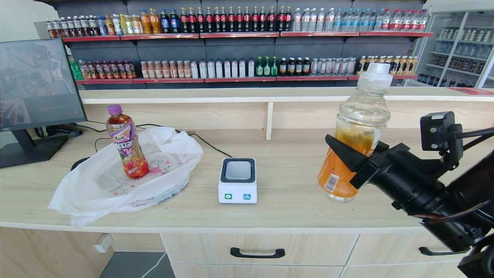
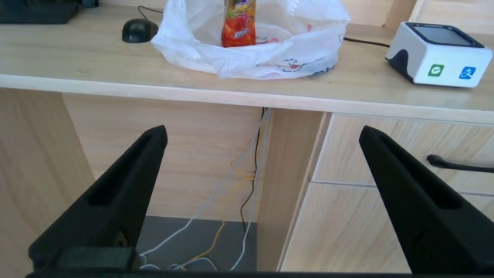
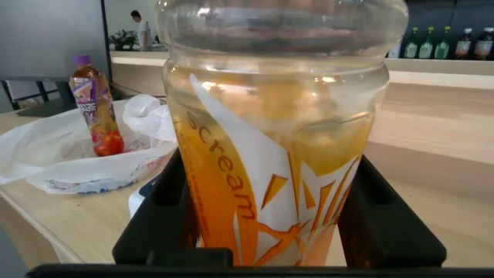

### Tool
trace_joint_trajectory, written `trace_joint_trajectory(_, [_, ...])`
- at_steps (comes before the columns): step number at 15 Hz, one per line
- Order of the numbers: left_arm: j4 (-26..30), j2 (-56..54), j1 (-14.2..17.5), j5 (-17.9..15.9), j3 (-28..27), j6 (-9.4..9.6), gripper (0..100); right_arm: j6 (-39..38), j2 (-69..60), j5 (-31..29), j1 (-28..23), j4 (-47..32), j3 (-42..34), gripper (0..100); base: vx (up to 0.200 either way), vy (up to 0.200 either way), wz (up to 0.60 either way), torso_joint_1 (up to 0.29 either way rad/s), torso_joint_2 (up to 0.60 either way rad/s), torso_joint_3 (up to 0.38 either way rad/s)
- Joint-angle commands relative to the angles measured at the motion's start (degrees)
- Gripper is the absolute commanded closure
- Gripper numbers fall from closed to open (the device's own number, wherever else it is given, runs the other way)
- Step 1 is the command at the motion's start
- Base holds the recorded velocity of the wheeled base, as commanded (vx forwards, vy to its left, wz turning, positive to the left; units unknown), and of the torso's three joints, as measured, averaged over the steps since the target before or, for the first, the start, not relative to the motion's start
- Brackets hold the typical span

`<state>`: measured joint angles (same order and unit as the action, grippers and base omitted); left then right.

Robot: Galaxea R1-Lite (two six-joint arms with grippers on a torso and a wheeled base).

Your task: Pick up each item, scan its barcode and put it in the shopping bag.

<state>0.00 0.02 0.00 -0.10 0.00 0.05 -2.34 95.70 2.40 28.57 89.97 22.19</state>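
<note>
Wood counter (image 1: 289,208): R claw (image 3: 274,216) pinching clear orange-drink bottle (image 1: 357,131), white cap, tilted; L claw (image 2: 262,139) spread.

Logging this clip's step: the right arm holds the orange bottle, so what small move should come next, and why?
Probably carry the orange bottle left over the scanner and tip its barcode toward the window. The right gripper has its jaws shut on it, right of the scanner.
</note>
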Motion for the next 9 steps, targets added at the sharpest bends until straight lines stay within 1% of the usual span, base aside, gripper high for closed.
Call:
trace_joint_trajectory(1, [0.0,0.0,0.0,0.0,0.0,-0.05,0,0.1,0.6,0.1,-0.4,0.0,0.1,100,0.000,0.000,0.00,0.000,0.00,0.000])
trace_joint_trajectory(9, [0.0,0.0,0.0,0.0,0.0,-0.05,0,0.3,2.8,0.1,-0.3,0.0,0.2,100,0.000,0.000,0.00,0.000,0.00,0.000])
